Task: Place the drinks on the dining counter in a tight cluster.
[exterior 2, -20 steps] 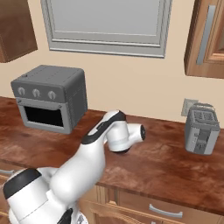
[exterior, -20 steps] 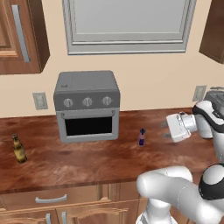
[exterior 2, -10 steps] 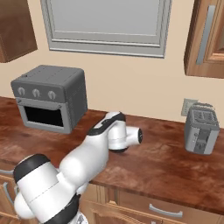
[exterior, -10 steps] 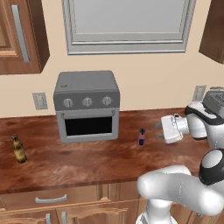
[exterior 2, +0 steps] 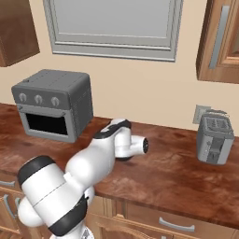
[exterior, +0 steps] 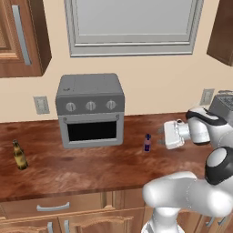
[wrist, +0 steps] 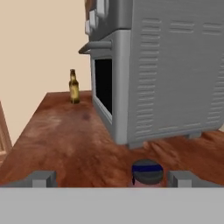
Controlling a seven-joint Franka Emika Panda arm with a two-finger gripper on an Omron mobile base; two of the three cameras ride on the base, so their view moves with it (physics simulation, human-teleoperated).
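Two bottles are seen on the wood counter (exterior: pixel 91 168): one slim amber-brown bottle (exterior: pixel 18 155) and one short purple-blue bottle (exterior: pixel 147 143). One grey toaster oven (exterior: pixel 90 109) is placed between them, with three knobs counted on its front, and one silver toaster (exterior 2: pixel 214 139) is seen at the far right of the counter in the right base view. Two wall outlets are counted in the left base view.

The fingers (exterior: pixel 161 136) are spread wide apart; nothing is held and nothing is touched. They are held level, just beside the purple-blue bottle on its right side. In the hand view the dark cap of that bottle (wrist: pixel 147 173) is framed between the two finger tips, close in front of the hand, upright and near the oven's side panel. The amber-brown bottle (wrist: pixel 74 87) is seen upright well beyond it, past the oven's front, near the counter's left end.

No brand, label or readable writing can be made out on any item.
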